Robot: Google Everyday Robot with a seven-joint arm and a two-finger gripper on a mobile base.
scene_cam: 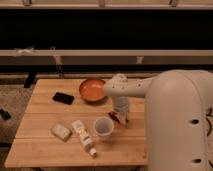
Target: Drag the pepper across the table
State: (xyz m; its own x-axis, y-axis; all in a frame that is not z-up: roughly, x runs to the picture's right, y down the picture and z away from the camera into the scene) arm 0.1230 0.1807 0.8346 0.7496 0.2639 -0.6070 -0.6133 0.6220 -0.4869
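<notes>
The tool (122,117) is down at the bench (45,150), under the white arm (135,90); how wide it stands cannot be told. The pepper (115,118) lies right at its tip, on the side toward the white cup (103,126) just beside. Behind the tool sits the orange bowl (92,90). Past the cup lie a small bottle (84,136) and a tan block (60,131), with a flat black object (63,98) farthest off.
</notes>
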